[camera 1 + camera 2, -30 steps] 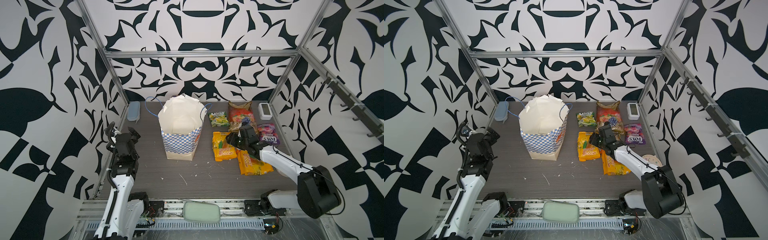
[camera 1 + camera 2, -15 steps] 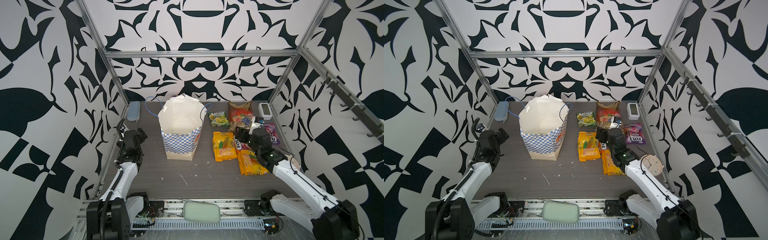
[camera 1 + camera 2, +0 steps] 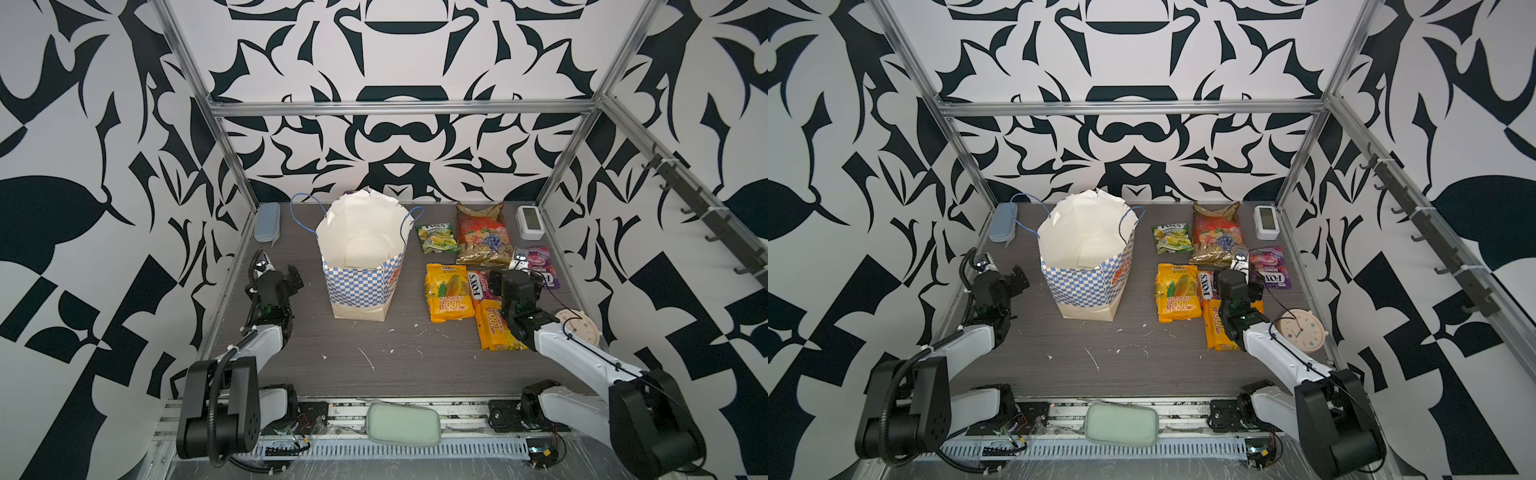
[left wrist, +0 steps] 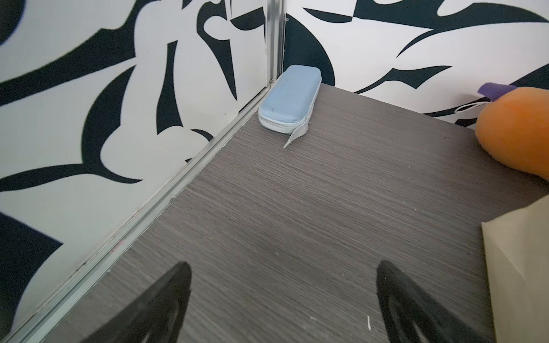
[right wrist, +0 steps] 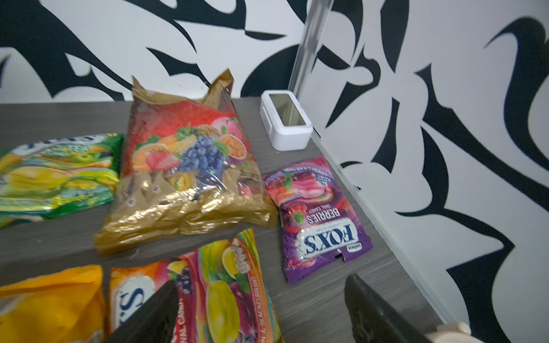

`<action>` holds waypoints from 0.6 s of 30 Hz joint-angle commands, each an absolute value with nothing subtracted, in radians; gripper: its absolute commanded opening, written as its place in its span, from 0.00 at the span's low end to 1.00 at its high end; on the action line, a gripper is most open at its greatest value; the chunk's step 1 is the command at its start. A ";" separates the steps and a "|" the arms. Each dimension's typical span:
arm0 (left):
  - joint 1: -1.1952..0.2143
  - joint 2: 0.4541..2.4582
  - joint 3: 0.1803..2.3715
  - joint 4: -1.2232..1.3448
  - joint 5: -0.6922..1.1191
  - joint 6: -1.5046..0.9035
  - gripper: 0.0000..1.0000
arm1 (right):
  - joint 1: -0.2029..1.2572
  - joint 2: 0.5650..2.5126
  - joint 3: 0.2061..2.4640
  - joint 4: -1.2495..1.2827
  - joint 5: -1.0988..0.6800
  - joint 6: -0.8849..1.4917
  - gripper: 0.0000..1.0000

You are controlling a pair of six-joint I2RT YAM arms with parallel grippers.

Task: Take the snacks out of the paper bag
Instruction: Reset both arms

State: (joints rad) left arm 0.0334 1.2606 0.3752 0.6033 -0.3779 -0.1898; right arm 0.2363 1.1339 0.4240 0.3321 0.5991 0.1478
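Paper bag (image 3: 360, 266) stands upright on the table (image 3: 374, 374), mouth open, blue cord handles draped over the rim. In both top views the inside shows only cream paper walls and a folded paper floor. Whether anything lies deeper in it, I cannot tell.

Snacks: all lie flat on the table on the right-arm side of the bag, and none touches it.
- Level with the bag's back edge: green FOX'S packet (image 3: 437, 237), then the gold-red fruit-print bag (image 3: 484, 235) beyond it.
- Farthest from the bag: purple FOX'S packet (image 3: 542, 266).
- Level with the bag's base: first yellow-orange packet (image 3: 449, 293), with the white-labelled FOX'S packet (image 3: 478, 286) just beside it.
- Forward of those: second yellow-orange packet (image 3: 494, 328).

Right gripper (image 3: 515, 279) is over the white-labelled FOX'S packet. Its jaws are spread wide with nothing clamped, and one finger (image 5: 142, 314) sits above the wrapper.

Left gripper (image 3: 286, 276) is on the bag's other side, apart from it. Its jaws are spread wide over bare table.

Blue case (image 4: 289, 101) sits in the corner behind the bag on the left-arm side. The left wrist view shows an orange plush toy (image 4: 520, 130) behind the bag.
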 commanded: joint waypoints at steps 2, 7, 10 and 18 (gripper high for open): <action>0.031 1.328 0.366 0.748 -0.322 -0.146 1.00 | 0.181 1.163 0.418 0.399 0.513 0.159 0.90; 0.030 1.400 0.343 0.833 -0.307 -0.129 1.00 | 0.141 1.219 0.359 0.536 0.420 0.127 0.90; 0.031 1.464 0.306 0.966 -0.278 -0.114 1.00 | 0.134 1.255 0.345 0.611 0.406 0.092 0.90; 0.030 1.554 0.297 1.062 -0.198 -0.081 0.99 | 0.124 1.335 0.288 0.834 0.369 0.040 0.90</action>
State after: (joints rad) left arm 0.0322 1.5627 0.2871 0.9871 -0.2401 -0.0994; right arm 0.1303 1.3247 0.2989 0.6857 0.3923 0.0734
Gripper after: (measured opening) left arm 0.995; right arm 0.897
